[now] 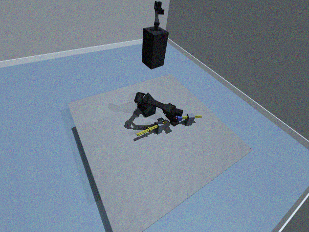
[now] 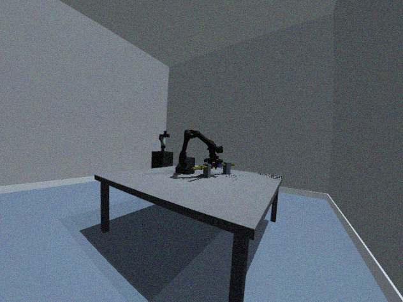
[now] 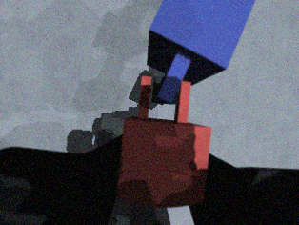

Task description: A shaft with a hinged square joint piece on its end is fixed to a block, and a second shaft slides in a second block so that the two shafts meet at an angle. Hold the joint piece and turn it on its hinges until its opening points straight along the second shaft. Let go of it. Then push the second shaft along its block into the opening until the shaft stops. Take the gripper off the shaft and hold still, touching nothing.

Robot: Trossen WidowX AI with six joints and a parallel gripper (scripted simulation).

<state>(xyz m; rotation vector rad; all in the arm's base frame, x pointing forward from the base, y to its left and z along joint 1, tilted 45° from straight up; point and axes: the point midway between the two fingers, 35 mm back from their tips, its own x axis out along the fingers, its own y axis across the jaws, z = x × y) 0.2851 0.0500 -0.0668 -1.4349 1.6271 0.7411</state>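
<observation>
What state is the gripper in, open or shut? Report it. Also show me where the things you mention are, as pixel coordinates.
Shut on the red square joint piece [image 3: 164,162]: the black gripper's [image 3: 164,164] fingers flank its sides in the wrist view.

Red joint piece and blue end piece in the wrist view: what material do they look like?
Red joint piece: likely plastic or painted metal, matte; flat colour, no mirror-like glints, darker patches look like shadow.

Blue end piece: same two candidates, also matte; evenly coloured top face, no visible grain.
</observation>
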